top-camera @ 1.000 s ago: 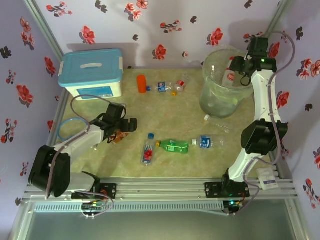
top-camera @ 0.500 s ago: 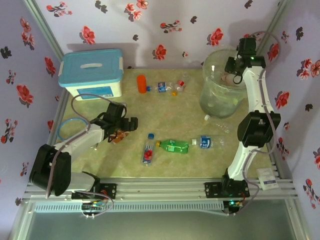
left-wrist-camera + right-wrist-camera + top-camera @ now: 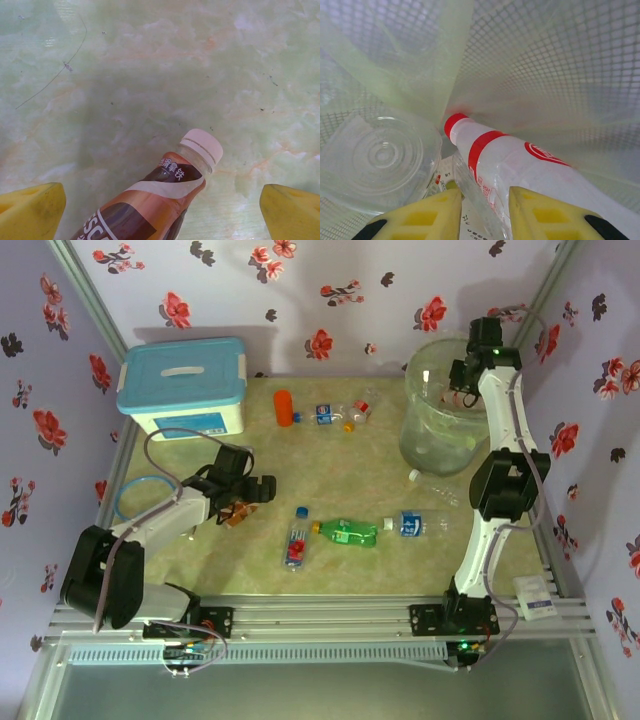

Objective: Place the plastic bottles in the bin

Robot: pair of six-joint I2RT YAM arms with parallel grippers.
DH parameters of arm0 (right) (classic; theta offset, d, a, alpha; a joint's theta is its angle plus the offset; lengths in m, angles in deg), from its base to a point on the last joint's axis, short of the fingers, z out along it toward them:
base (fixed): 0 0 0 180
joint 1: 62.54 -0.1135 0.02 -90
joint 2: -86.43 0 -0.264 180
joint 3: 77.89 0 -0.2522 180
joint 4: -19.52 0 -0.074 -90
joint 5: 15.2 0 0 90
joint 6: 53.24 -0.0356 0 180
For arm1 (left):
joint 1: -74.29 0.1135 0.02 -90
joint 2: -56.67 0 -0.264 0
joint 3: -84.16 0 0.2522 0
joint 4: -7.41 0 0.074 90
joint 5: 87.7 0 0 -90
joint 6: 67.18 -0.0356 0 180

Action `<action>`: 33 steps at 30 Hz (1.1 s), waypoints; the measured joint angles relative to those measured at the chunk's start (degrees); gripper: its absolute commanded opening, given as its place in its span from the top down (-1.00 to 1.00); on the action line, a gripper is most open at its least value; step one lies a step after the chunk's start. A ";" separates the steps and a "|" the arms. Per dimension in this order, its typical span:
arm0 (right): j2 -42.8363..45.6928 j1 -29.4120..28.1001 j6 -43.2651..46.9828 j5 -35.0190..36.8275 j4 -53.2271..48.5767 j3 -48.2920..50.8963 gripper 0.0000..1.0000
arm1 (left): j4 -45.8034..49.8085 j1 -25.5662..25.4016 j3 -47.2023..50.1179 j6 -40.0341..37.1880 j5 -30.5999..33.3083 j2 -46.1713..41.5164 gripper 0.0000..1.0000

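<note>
While the right tool (image 3: 462,390) hangs at the mouth of the round translucent pale-green bin (image 3: 430,445), its yellow fingers (image 3: 420,217) sit close together. A white red-capped plastic bottle (image 3: 505,160) lies against them, inside the bin; whether it is pinched, I cannot tell. Left tool (image 3: 160,215) is low over the marbled green surface (image 3: 350,470), spread wide either side of a brown white-capped bottle (image 3: 150,200), clear of it. Green bottle (image 3: 347,532), blue-labelled clear bottle (image 3: 412,524) and red-labelled bottle (image 3: 296,545) lie mid-surface. Orange bottle (image 3: 284,407) sits near the far edge.
</note>
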 measured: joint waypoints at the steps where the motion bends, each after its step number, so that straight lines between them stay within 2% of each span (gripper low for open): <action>1: 0.70 -0.15 0.02 0.02 -0.02 0.00 0.36 | 0.00 0.00 0.00 0.00 0.00 0.00 -0.99; 5: 5.49 -0.90 0.48 0.26 -0.04 0.00 0.26 | -0.02 0.00 0.00 0.04 0.00 0.00 -0.99; 10: 16.15 -2.89 0.92 0.17 0.11 1.57 0.13 | 0.00 0.00 0.00 0.44 0.00 -0.15 -0.99; 15: 28.06 -6.29 0.94 0.24 0.50 9.25 0.10 | 0.00 0.00 0.02 0.63 0.02 -1.38 -0.99; 19: 35.41 -12.09 0.87 2.01 0.20 16.41 0.08 | 0.02 0.00 0.02 0.63 0.00 -1.79 -0.99; 26: 39.89 -21.03 0.20 5.92 -5.77 21.70 0.03 | 0.00 0.00 0.02 0.63 0.00 -1.79 -0.99; 33: 42.93 -28.52 -2.40 7.04 -9.42 37.66 -0.10 | -0.70 0.00 0.35 0.66 0.00 -1.79 -0.99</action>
